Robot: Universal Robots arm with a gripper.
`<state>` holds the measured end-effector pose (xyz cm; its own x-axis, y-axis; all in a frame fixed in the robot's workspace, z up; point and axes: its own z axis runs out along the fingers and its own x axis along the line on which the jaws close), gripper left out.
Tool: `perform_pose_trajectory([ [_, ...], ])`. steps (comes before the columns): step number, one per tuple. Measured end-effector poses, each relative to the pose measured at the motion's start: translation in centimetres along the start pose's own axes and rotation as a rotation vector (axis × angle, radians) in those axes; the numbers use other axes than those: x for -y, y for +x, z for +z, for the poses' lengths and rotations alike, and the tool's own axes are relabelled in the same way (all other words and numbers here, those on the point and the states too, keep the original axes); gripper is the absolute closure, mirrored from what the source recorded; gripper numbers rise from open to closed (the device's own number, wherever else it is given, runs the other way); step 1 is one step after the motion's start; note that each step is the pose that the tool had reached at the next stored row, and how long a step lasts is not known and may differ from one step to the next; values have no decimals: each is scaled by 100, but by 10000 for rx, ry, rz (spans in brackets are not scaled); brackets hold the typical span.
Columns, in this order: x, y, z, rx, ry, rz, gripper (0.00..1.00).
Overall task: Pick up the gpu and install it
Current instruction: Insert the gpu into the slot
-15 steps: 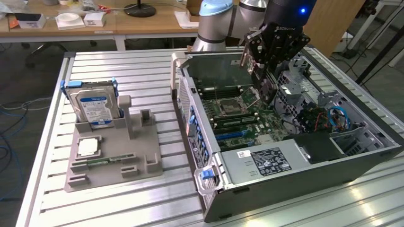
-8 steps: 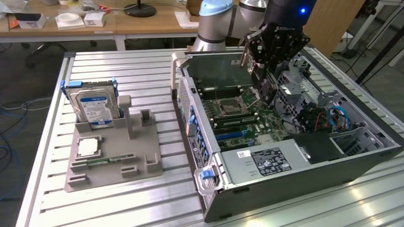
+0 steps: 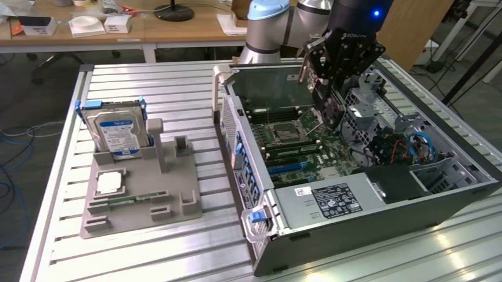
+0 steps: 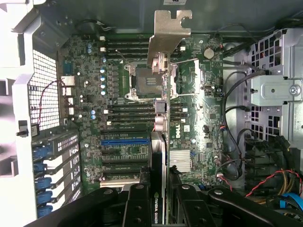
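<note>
My gripper [image 3: 335, 61] hangs over the open computer case [image 3: 330, 229], shut on the gpu [image 3: 328, 111]. The card hangs edge-down above the green motherboard [image 3: 302, 141]. In the wrist view the gpu [image 4: 158, 156] shows edge-on as a thin black card between my two black fingers [image 4: 137, 203], and its silver end bracket [image 4: 168, 38] is at the far end. My gripper [image 4: 159, 196] clamps the labelled end of the card. The card is apart from the board, hovering beside the blue expansion slot [image 4: 125, 141].
On the slatted metal table, at the exterior view's left, a grey holder [image 3: 176, 202] carries the silver hard drive [image 3: 117, 132], a processor [image 3: 110, 182] and a green memory stick [image 3: 129, 201]. Inside the case are a drive cage [image 4: 277, 90] and cable bundles [image 4: 265, 184].
</note>
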<state>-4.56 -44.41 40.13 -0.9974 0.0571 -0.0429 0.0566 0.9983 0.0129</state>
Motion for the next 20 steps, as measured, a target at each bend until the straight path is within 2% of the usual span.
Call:
perform_pose_trajectory([
  [20, -5, -8, 8, -10, -33, -746, 74],
])
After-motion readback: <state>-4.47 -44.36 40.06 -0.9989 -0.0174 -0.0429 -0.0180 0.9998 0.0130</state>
